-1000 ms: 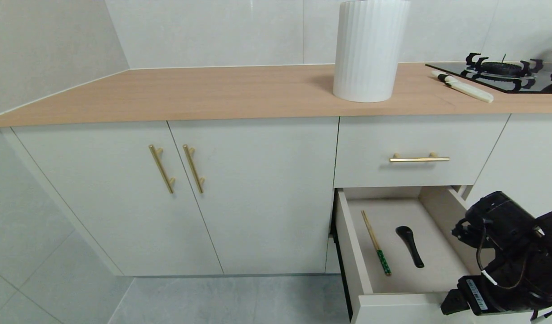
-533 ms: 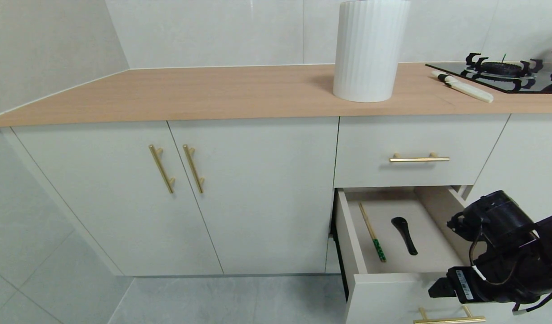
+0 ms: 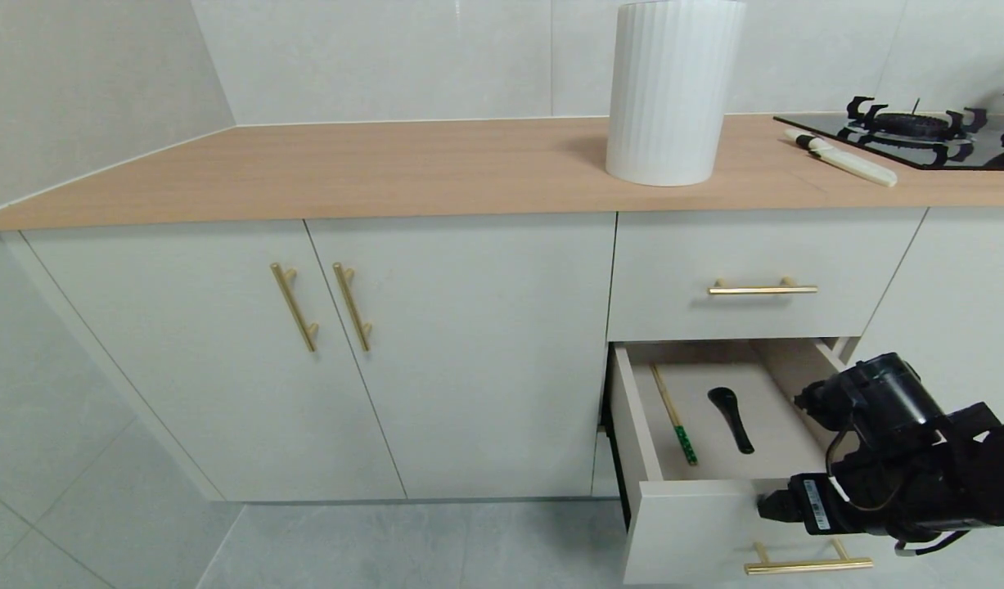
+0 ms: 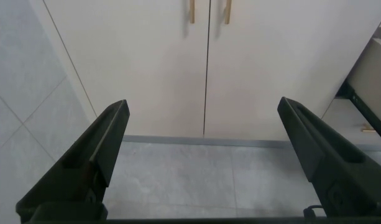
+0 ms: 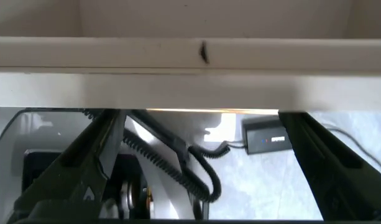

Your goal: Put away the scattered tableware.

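Your L gripper (image 4: 202, 106) & R gripper (image 5: 202, 115) gaped empty; R at white open drawer (image 3: 686, 523) front. Looked stiff, light: best pushed by flat front panel.

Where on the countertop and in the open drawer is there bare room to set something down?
Widest: the countertop from the left wall corner to the white canister. Narrower: between canister and knife. In the drawer, the strip right of the black spoon; chopsticks and spoon crowd the rest.

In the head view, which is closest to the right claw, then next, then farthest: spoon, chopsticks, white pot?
From the right claw:
1. Spoon, right side of the drawer.
2. Chopsticks, left side of it.
3. White pot, up on the counter.
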Robot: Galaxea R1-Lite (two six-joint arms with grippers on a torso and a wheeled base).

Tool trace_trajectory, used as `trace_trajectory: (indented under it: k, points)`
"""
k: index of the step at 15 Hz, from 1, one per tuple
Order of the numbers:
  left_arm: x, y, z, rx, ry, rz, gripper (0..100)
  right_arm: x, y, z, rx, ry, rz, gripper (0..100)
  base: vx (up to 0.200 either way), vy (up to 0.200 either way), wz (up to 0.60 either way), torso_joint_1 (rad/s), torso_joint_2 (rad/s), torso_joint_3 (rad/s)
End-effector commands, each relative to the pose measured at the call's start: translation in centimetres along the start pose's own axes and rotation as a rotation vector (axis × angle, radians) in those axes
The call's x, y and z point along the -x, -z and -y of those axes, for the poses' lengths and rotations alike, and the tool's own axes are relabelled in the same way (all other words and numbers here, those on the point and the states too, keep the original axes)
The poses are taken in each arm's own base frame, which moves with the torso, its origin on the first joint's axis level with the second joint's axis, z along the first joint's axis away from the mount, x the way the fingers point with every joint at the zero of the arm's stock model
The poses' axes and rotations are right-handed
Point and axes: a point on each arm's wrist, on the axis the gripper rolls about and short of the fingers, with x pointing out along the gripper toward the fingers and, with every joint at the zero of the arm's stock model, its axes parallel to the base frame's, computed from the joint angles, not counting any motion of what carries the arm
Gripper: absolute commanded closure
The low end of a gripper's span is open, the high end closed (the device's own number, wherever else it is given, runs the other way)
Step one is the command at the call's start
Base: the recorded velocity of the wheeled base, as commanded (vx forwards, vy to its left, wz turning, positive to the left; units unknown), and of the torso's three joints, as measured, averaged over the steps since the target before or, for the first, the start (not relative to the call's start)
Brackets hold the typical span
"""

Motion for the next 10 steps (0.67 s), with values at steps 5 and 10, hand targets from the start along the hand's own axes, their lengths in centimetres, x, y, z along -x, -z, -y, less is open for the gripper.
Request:
trace_trajectory:
  k: [5,10]
  points:
    - [0.0,0.0,0.0,0.000,0.000,0.000,0,-4.0,-2.7,0.3,0.017,0.004,0.124,0,0.000,0.000,0.00,0.000,0.00,0.000]
    - [0.0,0.0,0.0,0.000,-0.001,-0.002,0,-6.6,-5.4,0.3,0.007,-0.010,0.306,0,0.000,0.000,0.00,0.000,0.00,0.000]
